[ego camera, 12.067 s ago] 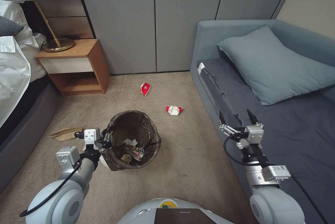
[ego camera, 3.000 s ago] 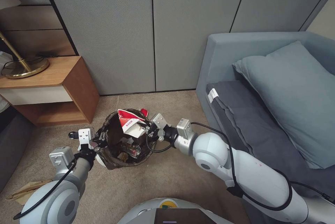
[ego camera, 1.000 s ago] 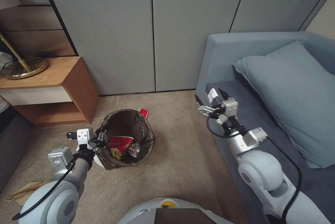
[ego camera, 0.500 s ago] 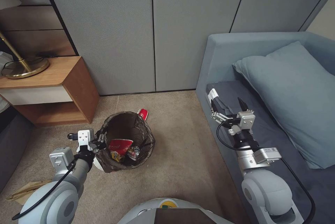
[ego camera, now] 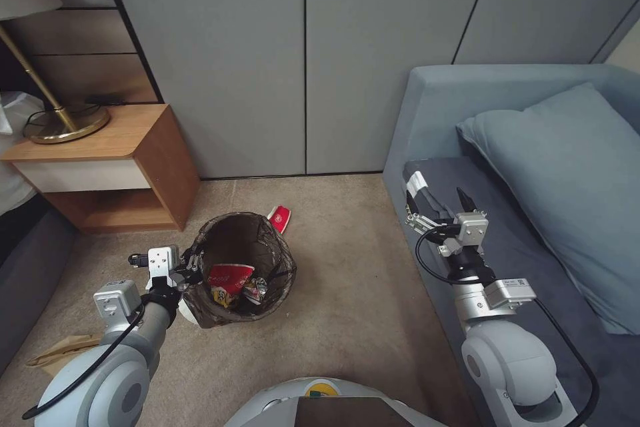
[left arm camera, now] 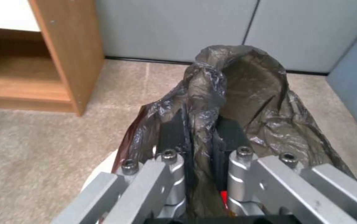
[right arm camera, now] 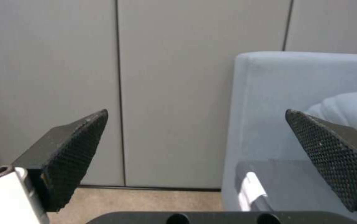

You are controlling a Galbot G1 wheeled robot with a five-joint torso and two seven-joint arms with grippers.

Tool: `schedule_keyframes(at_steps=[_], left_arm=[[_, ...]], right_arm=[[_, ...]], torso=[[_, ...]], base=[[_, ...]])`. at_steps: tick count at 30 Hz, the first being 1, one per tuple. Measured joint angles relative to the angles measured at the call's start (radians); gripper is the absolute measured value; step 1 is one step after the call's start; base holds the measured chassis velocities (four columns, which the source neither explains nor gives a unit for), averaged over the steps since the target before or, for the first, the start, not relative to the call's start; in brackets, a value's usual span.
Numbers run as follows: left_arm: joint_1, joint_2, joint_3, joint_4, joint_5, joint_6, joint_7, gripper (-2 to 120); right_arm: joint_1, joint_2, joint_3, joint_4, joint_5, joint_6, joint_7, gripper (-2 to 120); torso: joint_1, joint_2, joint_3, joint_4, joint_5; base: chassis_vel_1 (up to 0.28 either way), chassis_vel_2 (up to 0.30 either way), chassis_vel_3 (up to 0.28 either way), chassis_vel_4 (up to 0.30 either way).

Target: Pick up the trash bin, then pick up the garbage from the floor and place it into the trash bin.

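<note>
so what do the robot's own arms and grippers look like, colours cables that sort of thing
Both arms are pale grey-white with rounded ball-like joints and silver metal wrist sections, each with a small boxy white module. A black cable loops loosely along each forearm. The left gripper has bare silver linkage bars with hex bolts and black fingers. The right gripper has a silver frame and black, pointed wedge fingers with cross-hatched pads.

A wooden nightstand [ego camera: 100,167] stands left; a blue-grey sofa [ego camera: 467,100] right.
</note>
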Motion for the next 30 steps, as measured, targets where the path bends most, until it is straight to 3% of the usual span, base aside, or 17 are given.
schedule_keyframes(at_steps=[30], left_arm=[[0.001,0.000,0.000,0.000,0.000,-0.004,0.004,8]], right_arm=[[-0.003,0.003,0.008,-0.015,0.008,-0.011,0.004,100]], torso=[[0.000,0.000,0.000,-0.0001,0.0000]], base=[[0.038,0.039,0.039,0.039]])
